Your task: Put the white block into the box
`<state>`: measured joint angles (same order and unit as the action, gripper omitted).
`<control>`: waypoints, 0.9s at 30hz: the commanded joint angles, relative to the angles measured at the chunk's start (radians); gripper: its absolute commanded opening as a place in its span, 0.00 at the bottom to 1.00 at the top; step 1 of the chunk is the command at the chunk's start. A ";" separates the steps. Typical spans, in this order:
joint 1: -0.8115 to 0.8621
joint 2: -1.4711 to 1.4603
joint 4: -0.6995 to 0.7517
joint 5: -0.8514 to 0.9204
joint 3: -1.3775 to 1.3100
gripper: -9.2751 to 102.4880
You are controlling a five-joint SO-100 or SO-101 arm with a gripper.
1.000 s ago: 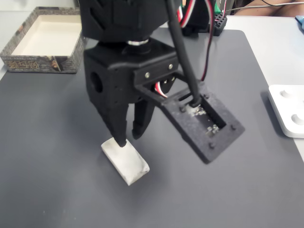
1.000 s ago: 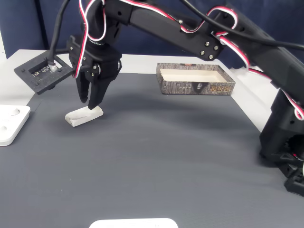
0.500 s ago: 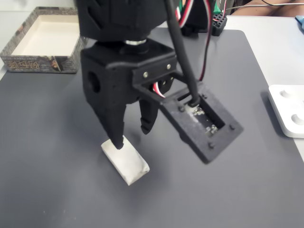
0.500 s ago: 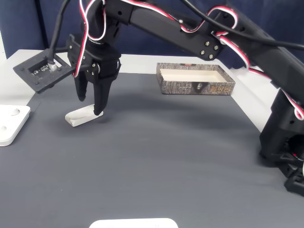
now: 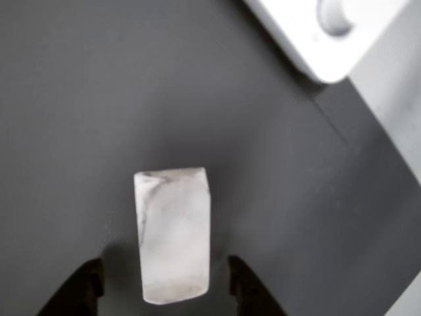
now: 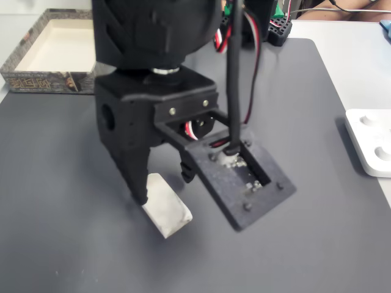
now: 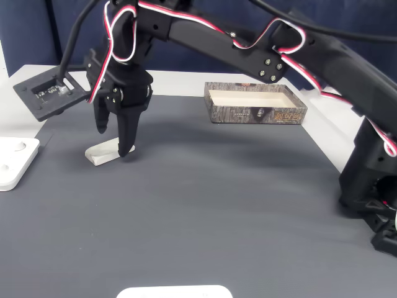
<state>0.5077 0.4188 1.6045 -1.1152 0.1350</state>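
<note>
1. Other view: the white block (image 5: pixel 172 234) lies flat on the dark tabletop (image 5: pixel 79 99), its long axis running up the picture. Two dark fingertips (image 5: pixel 85 283) of the pincer (image 5: pixel 164 286) show at the bottom edge, one on each side of the block's near end, with a gap of bare tabletop between each tip and the block. The corner of a white dimpled slab (image 5: pixel 316 33) sits at the upper right, well apart from the block.

2. A fixed view: the pincer (image 6: pixel 164 186) stands spread over the white block (image 6: pixel 165 204), one finger in front of the block's left end, the other behind it. The block is on the tabletop (image 6: pixel 305 122), not lifted. The box (image 6: pixel 55 82) sits at the far left corner, well apart, and looks empty inside.

3. Another fixed view: the pincer (image 7: pixel 113 141) points down at the white block (image 7: pixel 102 153) near the left of the tabletop (image 7: pixel 205 198), its fingers apart and astride it. The box (image 7: pixel 255 115) stands at the back, well apart.

4. Judgement: the task is at an early stage. The approach looks done; closing on the block, lifting, carrying it to the box and releasing are all left.
</note>
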 commanded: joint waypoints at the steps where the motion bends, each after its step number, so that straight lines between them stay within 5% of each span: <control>1: 0.021 0.011 -0.017 0.018 -0.067 0.32; 27: 0.043 -0.026 -0.021 0.133 -0.103 0.30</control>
<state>0.5292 0.3774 1.5923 -0.9986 0.1058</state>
